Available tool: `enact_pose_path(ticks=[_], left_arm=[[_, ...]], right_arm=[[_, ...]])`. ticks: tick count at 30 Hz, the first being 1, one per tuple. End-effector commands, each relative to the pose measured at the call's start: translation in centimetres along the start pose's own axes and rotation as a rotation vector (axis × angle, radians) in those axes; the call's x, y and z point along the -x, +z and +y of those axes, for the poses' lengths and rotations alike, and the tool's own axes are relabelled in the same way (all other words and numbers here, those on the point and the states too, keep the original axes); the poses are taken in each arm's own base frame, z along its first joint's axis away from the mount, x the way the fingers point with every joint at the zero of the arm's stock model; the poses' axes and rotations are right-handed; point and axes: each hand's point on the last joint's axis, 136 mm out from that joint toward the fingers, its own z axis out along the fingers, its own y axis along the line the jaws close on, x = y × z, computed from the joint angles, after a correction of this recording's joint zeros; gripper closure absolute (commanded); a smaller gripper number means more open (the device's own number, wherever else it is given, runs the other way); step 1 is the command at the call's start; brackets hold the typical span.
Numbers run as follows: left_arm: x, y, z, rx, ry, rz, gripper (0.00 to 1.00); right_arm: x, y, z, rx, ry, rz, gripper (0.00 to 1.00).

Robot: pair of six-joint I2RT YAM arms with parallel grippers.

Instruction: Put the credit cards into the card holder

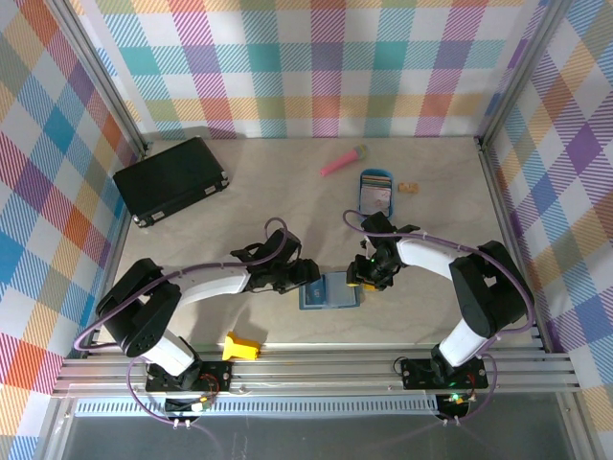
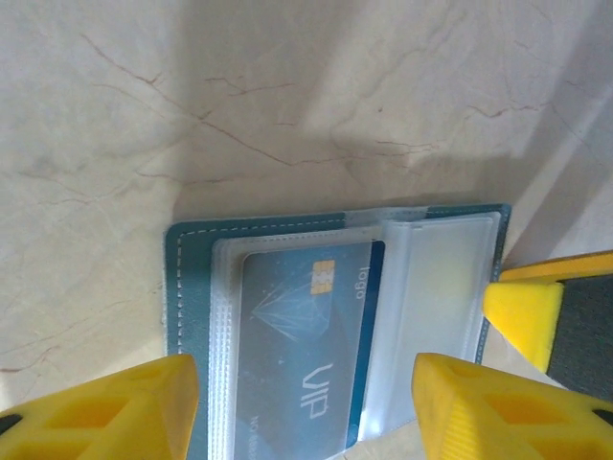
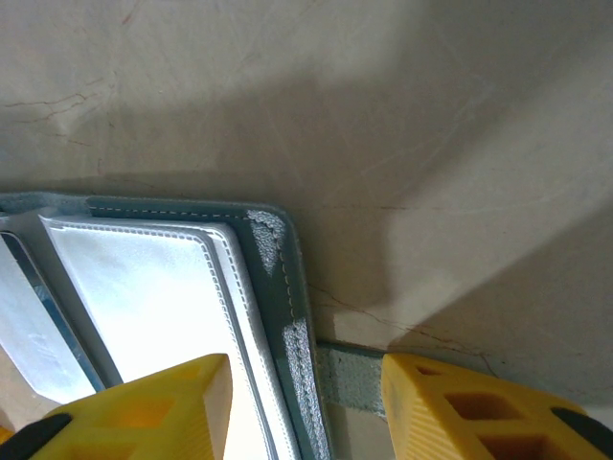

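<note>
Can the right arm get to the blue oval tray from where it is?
Probably yes. The bright blue oval plastic tray lies just beyond the right arm's yellow fingers, with bare table between. Those fingers would first have to leave the teal folding card holder.

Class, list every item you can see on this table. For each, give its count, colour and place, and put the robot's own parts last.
card holder: one, teal, lying open near the table's front middle
VIP card: one, blue-grey, in the card holder's clear sleeve
tray: one, blue, far right of centre
loose cards: count unclear, mixed colours, in the tray
case: one, black, far left
stick: one, pink, left of the tray
tan piece: one, right of the tray
yellow block: one, near edge
table: one, beige marble
left pincer: yellow fingers, open over the card holder
right pincer: yellow fingers, open at its right edge
</note>
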Motion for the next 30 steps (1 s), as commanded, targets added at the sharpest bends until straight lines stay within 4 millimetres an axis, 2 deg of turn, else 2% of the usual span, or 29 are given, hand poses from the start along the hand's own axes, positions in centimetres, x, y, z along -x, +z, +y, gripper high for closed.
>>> enact_pose_path(ticks=[1,7,18,27,30], left_arm=[[-0.7,0.0,1.4,0.099,-0.047,0.035,0.38],[-1.2,-0.1,1.6,0.136,-0.052,0.069,0.35],[-1.8,0.8,0.7,0.090,-0.030,0.111,0.34],[-2.1,1.0,0.8,0.090,-0.021,0.128,0.33],[-1.7,1.2,0.0,0.053,-0.010,0.115,0.33]], right_arm=[[-1.4,2.0,-1.5,-0.031,0.025,0.052,0.54],[-1.4,2.0,-1.6,-0.032,0.027,0.053,0.54],[-1.4,1.9,-1.5,-0.028,0.028,0.054,0.54],[-1.5,2.1,-1.6,-0.027,0.029,0.061,0.54],[-1.6,2.1,-1.5,-0.025,0.028,0.063,0.54]])
